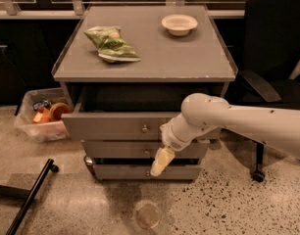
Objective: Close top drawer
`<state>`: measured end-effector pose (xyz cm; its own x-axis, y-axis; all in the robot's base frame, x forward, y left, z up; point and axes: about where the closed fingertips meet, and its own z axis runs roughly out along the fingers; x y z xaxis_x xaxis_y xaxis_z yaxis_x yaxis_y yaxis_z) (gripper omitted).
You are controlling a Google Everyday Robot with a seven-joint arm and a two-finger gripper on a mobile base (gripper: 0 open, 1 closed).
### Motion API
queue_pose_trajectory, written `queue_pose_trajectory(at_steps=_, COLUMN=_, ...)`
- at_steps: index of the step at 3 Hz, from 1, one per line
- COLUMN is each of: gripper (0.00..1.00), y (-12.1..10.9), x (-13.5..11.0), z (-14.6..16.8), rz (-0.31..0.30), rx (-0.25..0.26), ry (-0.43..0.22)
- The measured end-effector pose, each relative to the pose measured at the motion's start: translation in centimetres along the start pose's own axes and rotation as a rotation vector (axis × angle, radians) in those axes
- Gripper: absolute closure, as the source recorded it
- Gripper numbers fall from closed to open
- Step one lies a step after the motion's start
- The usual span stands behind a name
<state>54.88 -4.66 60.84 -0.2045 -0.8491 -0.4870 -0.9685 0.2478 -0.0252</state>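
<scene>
though built to sit flush, shows one front out of line: wide grey wooden cabinet (pixel 145 65) at mid-scene. reaching in from the right, thick white robot arm (pixel 248 124), crossing the cabinet's near right side. at far right, black office chair (pixel 280 43). pulled out toward the near side, wide grey flat-fronted top drawer (pixel 111 126), uppermost of three, with a dark gap behind the front. left of the cabinet, clear plastic bin (pixel 37 124) of orange odds and ends. on top, crumpled green snack bag (pixel 111 44) at left, small white bowl (pixel 179 23) far right. hanging low before the middle drawer front (pixel 120 149), cream-tipped gripper (pixel 161 162), below and just right of the small round metal knob (pixel 145 129); cannot tell whether spread or pinched, nor whether touching wood.

likely trouble: from so low, risk of pressing the middle front instead of the top one, with the gap left standing. from an off-centre push on the right, risk of skewing and jamming. from too hard a shove, risk of rocking the cabinet and sliding the bowl.

hidden: drawer's inside lost in shadow; right end of its front covered by the arm; arm's base and chair cut off at right.
</scene>
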Motion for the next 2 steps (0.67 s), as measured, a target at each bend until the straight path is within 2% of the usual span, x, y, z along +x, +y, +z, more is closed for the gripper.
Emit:
queue_pose_trajectory(at_steps=1, gripper=0.0, y=-3.4, x=-0.9, z=1.1, rz=0.002, rx=0.045, ry=0.021)
queue_pose_trajectory(at_steps=2, gripper=0.0, y=-6.6, x=-1.4, z=1.6, rz=0.029, rx=0.108, ry=0.049)
